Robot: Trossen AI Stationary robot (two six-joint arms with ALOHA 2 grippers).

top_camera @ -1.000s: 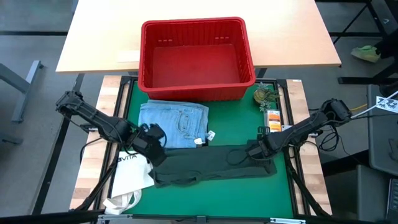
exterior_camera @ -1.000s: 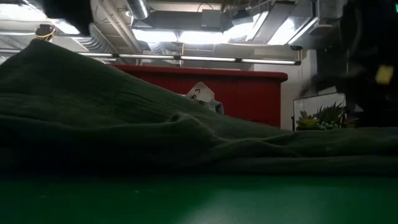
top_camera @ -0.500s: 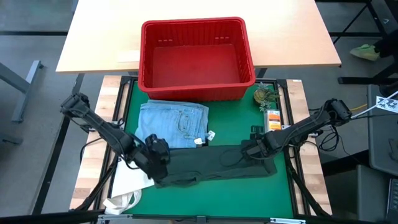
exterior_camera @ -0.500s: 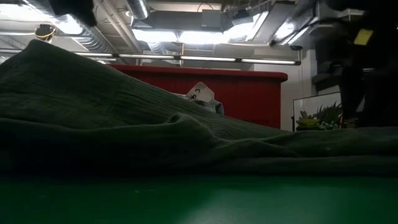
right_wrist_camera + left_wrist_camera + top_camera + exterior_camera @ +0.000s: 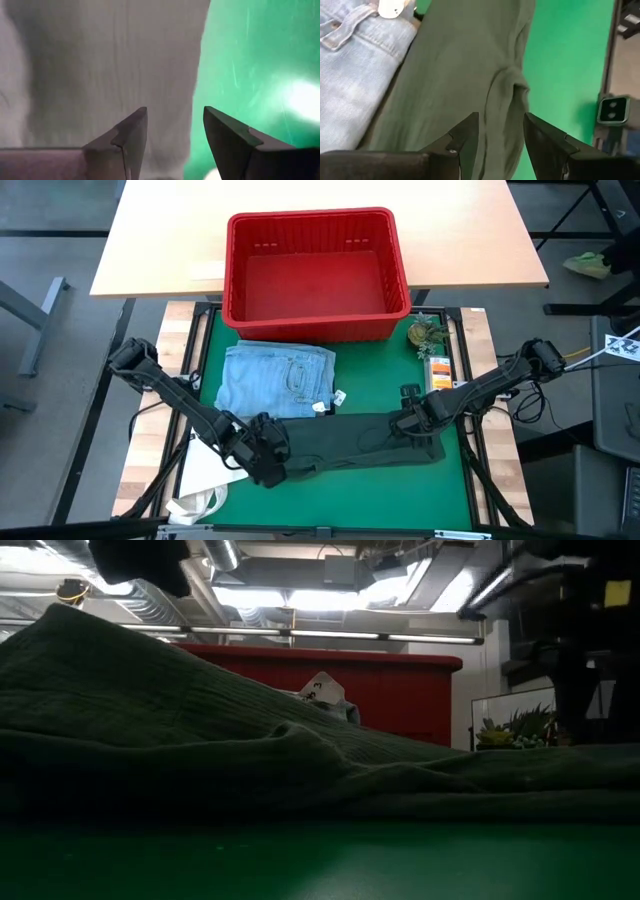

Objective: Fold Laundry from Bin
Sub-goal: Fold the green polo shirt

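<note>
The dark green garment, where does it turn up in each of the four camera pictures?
High view: the dark green garment lies across the green mat, near edge.
Low view: it fills the foreground.
Left wrist view: it runs up the middle.
Right wrist view: it looks pale grey.
Shared landmark: the green mat shows in all four.

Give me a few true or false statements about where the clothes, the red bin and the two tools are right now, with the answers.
1. The red bin has laundry in it. False: it holds none.
2. The light blue jeans lie folded on the green mat. True.
3. The left tool grips the jeans. False: it is open over the dark green garment.
4. The right tool is open above that garment's other end. True.
5. A white tote bag lies inside the bin. False: it lies on the mat.
</note>
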